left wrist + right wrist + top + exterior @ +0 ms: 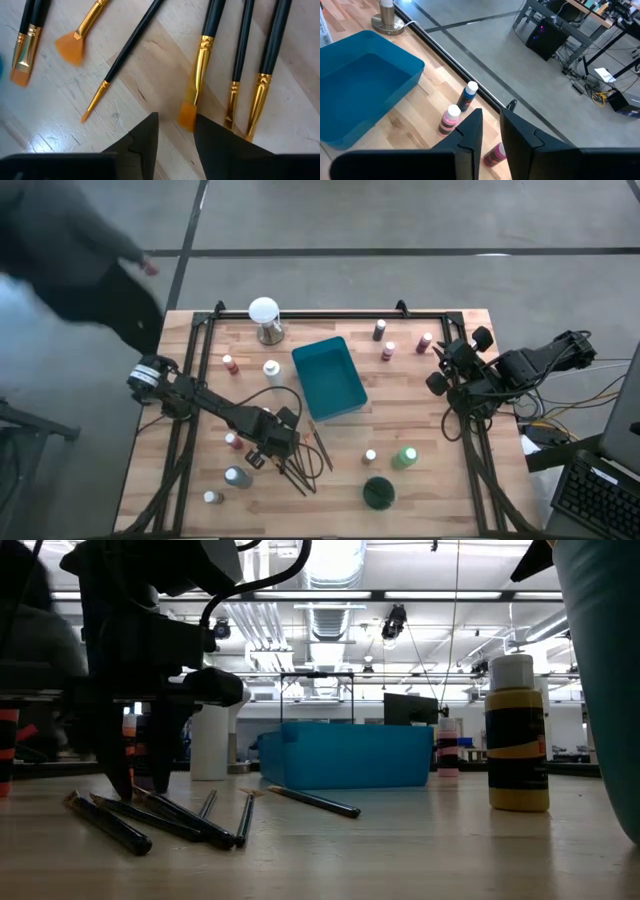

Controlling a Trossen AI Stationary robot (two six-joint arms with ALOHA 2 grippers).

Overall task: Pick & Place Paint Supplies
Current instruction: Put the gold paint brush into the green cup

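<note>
As the table (430, 480) lay strewn with bottles (388, 350), a teal tray (328, 378) sat mid-table; the left gripper (174, 145), fingers narrowly parted and holding nothing, hung over the brushes (197, 80), while the right gripper (490, 135), similarly narrow and empty, hovered near the right edge.

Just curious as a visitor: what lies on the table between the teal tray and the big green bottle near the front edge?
In the high view, only bare wood separates the teal rectangular tray from the large green white-capped bottle; a small white-capped bottle stands just beside that stretch.
</note>
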